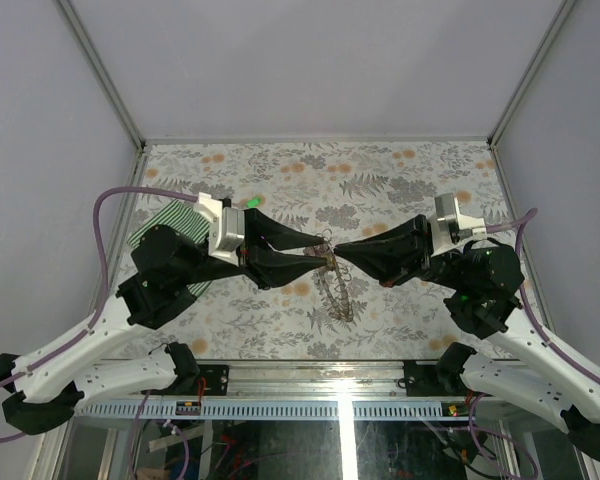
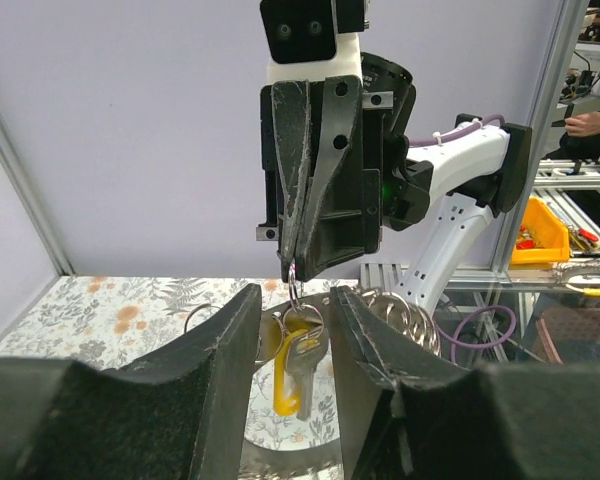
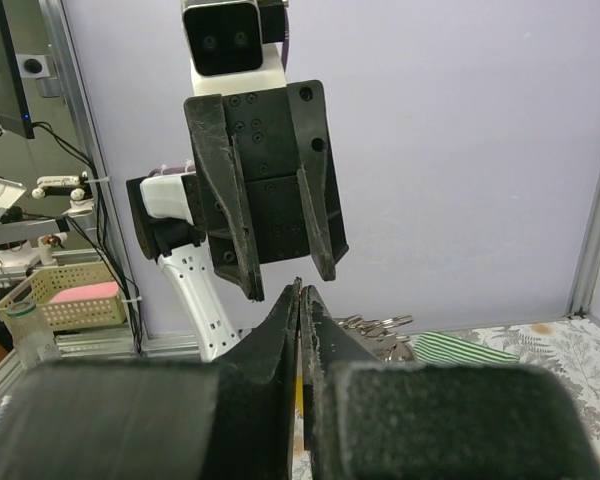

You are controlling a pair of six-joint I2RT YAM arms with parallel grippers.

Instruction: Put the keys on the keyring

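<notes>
Found thin grey metal keyring (image 1: 340,296) held aloft, well right of green-and-white striped cloth (image 1: 162,222); pinched at its small ring by right gripper (image 2: 293,264), jaws together. Noted left gripper (image 3: 292,279) with jaws apart, flanking dangling yellow-headed metal keys (image 2: 285,385). Judged light, limp, slippery, prone to swing; best gripped at flat, stiff plastic heads.

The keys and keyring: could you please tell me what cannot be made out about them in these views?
- Left wrist: the left claw flanks the keys; only one yellow head is clear, its fingers hiding the rest.
- Right wrist: the shut right claw hides whatever it pinches.
- Top external: claw tips cover the keys; keyring links too small.
</notes>
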